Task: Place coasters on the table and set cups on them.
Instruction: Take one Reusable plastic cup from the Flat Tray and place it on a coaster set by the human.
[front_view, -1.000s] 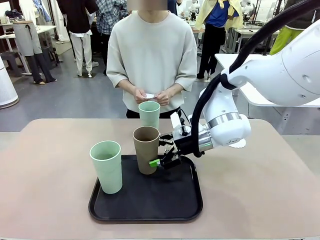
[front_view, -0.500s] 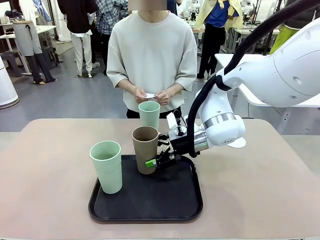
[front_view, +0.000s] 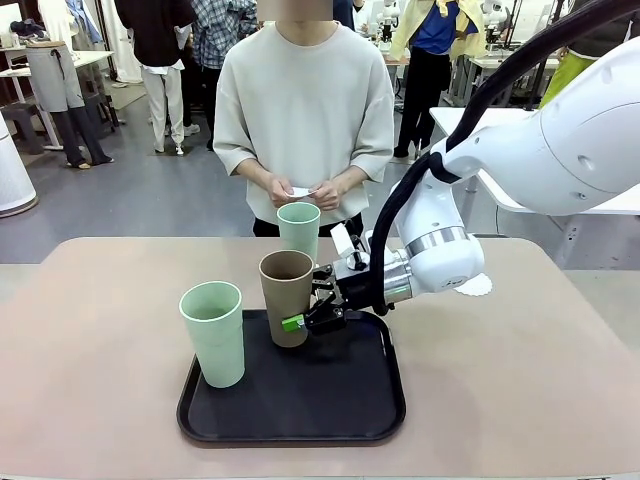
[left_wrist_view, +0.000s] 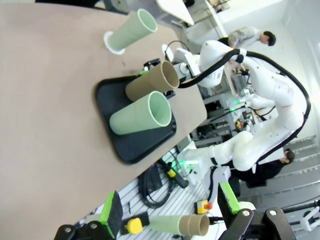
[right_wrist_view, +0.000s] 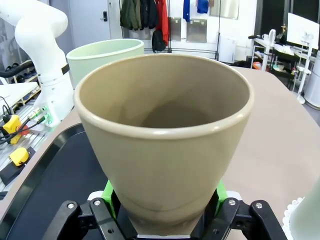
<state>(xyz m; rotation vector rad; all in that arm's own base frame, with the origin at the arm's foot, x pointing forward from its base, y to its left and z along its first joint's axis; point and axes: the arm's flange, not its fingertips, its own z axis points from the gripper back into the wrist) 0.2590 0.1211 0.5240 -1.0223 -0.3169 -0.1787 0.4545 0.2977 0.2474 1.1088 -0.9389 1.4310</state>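
Note:
My right gripper (front_view: 302, 318) is shut on the lower part of the brown cup (front_view: 286, 295), which is upright over the back of the black tray (front_view: 345, 405). In the right wrist view the brown cup (right_wrist_view: 165, 130) sits between my green pads (right_wrist_view: 108, 190). One pale green cup (front_view: 213, 332) stands on the tray's left side. Another green cup (front_view: 298, 229) stands on a white coaster (left_wrist_view: 107, 41) at the far edge of the beige table (front_view: 90, 320). A second coaster (front_view: 477, 286) lies behind my right arm. My left gripper (left_wrist_view: 175, 219) is open and holds nothing.
The person stands at the far side, holding a small white disc (front_view: 299, 191) in both hands. My right arm (front_view: 440, 250) reaches in over the table's right half. Beyond the table edge the left wrist view shows cables and robot bases.
My right gripper slid left around the brown cup and shut on it. The cup shifted slightly left. The green cups and the person stayed put.

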